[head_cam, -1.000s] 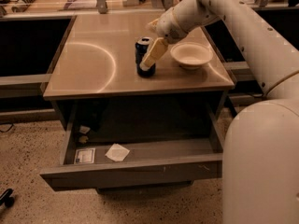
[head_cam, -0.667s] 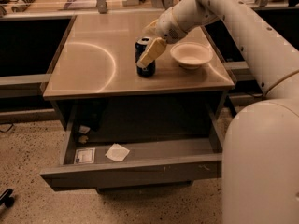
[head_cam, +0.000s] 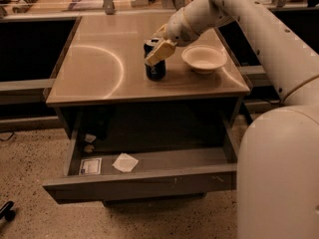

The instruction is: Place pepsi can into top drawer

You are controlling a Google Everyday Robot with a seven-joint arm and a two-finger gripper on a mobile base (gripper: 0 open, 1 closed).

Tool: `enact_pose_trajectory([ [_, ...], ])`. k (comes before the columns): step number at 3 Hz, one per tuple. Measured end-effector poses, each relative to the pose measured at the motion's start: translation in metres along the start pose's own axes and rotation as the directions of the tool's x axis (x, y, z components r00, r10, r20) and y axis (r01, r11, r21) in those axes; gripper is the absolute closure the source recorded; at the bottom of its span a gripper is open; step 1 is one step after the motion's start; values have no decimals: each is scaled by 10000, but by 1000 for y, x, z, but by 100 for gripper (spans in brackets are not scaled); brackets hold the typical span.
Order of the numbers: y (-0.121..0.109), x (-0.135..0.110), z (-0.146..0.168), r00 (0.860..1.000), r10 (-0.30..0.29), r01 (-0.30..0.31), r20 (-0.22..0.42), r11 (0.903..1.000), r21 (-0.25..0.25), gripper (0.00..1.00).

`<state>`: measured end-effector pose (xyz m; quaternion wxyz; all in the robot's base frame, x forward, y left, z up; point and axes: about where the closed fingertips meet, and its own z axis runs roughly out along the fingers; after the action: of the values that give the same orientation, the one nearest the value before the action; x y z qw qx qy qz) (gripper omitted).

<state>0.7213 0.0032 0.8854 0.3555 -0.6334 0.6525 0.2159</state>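
Surface (head_cam: 99, 68): one, directly beneath the gripper.
Top drawer (head_cam: 139, 183): one, open, well below the gripper and nearer the camera; a can released too high could bounce out.
White bowl (head_cam: 203, 59): one, near the gripper on the arm's side; a wide swing could knock it.
Gripper (head_cam: 158, 51): one, at the can's upper part; cannot tell whether it clamps.
Pepsi can (head_cam: 155, 69): one, upright on the surface at the gripper; a loose hold could topple it.
Paper scrap (head_cam: 124, 162), label (head_cam: 90, 166): one each, inside the drawer.

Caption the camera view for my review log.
Tool at the upright pepsi can on the table, beside a white bowl; top drawer open below.
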Motion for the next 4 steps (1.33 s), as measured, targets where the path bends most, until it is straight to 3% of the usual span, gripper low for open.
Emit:
enact_pose_trajectory([
  [1, 0, 0, 1, 10000, -7, 7, 7, 10000, -18, 88],
  [2, 17, -3, 0, 9993, -282, 289, 260, 9993, -257, 100],
  [4, 80, -17, -27, 9920, -887, 940, 895, 9939, -574, 100],
])
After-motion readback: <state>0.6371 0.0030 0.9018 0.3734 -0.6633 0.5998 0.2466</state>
